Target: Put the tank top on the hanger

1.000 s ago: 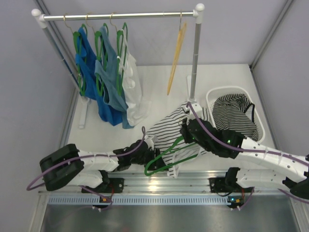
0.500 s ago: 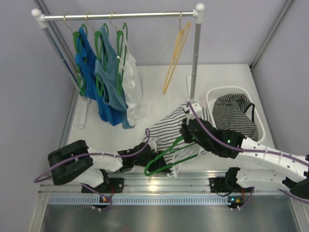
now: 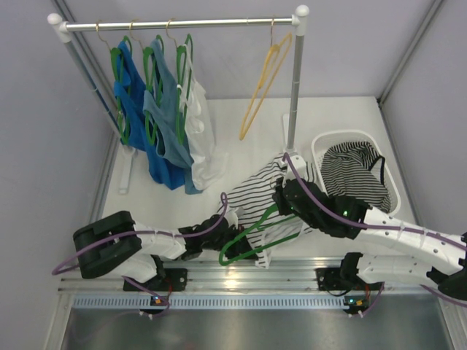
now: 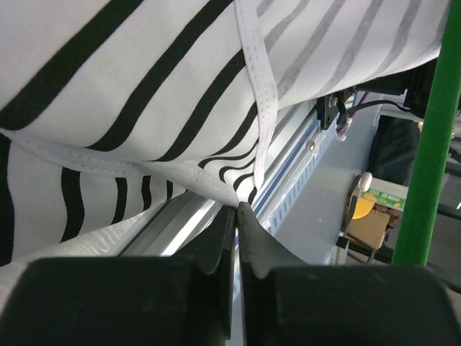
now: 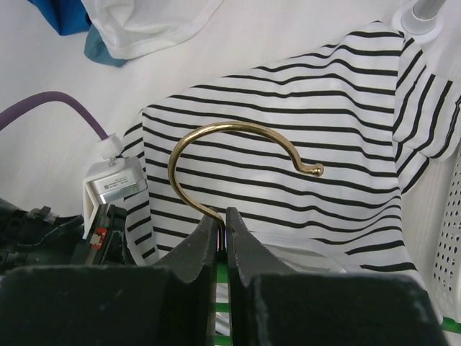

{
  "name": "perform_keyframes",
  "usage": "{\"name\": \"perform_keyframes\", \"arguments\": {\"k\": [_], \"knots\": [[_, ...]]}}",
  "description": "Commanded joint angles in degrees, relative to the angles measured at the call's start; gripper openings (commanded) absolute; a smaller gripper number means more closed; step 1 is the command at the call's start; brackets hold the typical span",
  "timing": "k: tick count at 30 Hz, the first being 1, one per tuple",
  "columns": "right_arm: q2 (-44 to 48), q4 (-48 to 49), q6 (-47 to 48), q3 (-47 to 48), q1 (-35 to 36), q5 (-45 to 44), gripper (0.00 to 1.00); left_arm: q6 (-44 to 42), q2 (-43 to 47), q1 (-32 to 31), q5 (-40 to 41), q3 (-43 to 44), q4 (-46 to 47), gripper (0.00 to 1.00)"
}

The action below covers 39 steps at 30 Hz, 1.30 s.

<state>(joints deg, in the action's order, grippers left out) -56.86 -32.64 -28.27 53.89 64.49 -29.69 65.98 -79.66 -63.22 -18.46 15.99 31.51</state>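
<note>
Cameras: one overhead, two wrist.
Top view looks down and forward from behind the arm bases (image 3: 157,281) over the white tabletop (image 3: 336,120) to the silver metal clothes rail (image 3: 182,24). Left wrist view, very close, peers past the left fingers (image 4: 209,245) from under the striped white tank top (image 4: 144,86). Right wrist view looks down along the right fingers (image 5: 191,252); all share that top and the slim green hanger (image 4: 432,144).

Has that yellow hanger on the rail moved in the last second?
Yes. The yellow hanger has swung left, its lower end further from the rack's upright post.
</note>
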Motion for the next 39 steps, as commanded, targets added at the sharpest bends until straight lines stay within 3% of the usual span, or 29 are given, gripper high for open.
{"name": "perform_keyframes", "arguments": {"k": [1,3,9,21,33,39], "knots": [[-0.36,0.22,-0.99,1.39,0.99,-2.65,0.0,-0.5,-0.59,-0.32,-0.7,2.03,6.81,0.05],[-0.7,-0.4,-1.34,1.83,0.99,-3.61,0.0,-1.02,-0.59,-0.32,-0.79,2.12,6.99,0.0],[-0.62,-3.04,-2.31,3.15,1.16,-6.77,0.0,-1.64,3.62,-0.24,1.84,-0.16,7.08,0.0],[-0.01,-5.85,-3.37,5.26,1.08,-14.16,0.0,-1.29,23.13,5.38,7.21,-9.04,2.33,0.0],[-2.64,-11.21,-2.31,10.35,1.08,-25.41,0.0,-1.02,45.62,11.54,10.9,-12.82,-13.47,0.0],[-4.31,-12.88,-2.84,11.94,-0.24,-27.26,0.0,-1.11,51.53,12.16,11.34,-12.74,-19.81,0.0]]}}
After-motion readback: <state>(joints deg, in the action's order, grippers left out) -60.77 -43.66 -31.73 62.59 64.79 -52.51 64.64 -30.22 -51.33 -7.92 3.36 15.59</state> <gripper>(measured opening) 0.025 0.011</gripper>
